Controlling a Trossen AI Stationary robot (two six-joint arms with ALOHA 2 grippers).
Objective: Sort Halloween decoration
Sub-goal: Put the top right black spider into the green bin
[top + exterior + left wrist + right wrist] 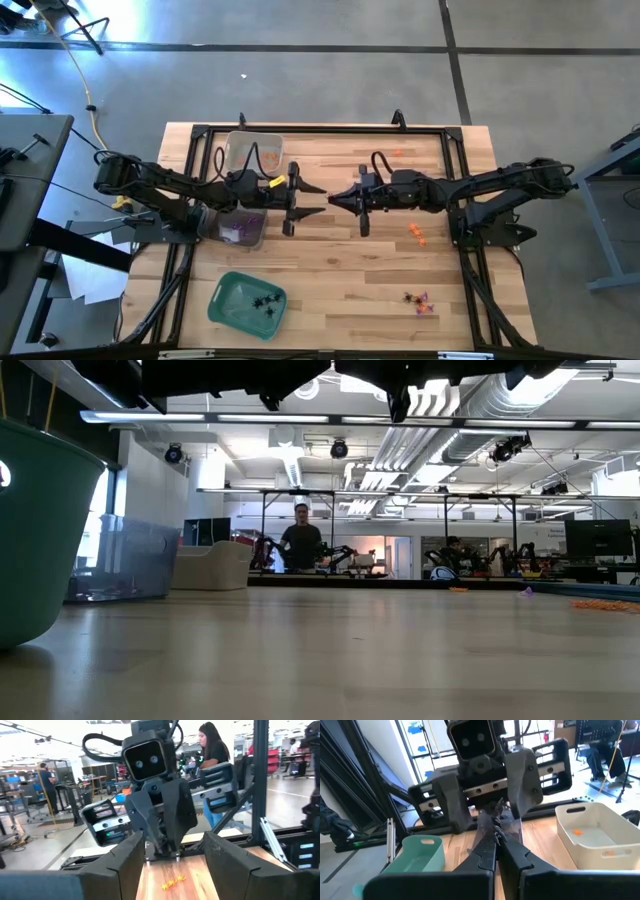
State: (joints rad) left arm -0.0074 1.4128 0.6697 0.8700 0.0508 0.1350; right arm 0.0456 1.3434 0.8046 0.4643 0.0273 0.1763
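High view, trinkets: loose Halloween decoration [416, 233] lies on the table [340, 290] by the right arm. There is an orange cluster, a mixed orange, purple and black cluster [418, 300] nearer the front edge, and a few orange bits [398, 153] at the back.
Sorted so far: orange pieces sit in an off-white bin [253, 153], purple in the clear tray [238, 228], and black spiders in the green tray [248, 303].
Right gripper [338, 199]: raised at mid-table with its fingers pressed together; whether a trinket is pinched at the tips is too small to tell.
Left gripper [320, 199]: faces it tip to tip, fingers spread wide, nothing in them.
Step, as I judge it: a mid-air handover.
Doing it well: keep the right tips centred between the left fingers, close the left fully before the right lets go, and hold both wrists level.
Risk: an early release would drop a tiny piece.
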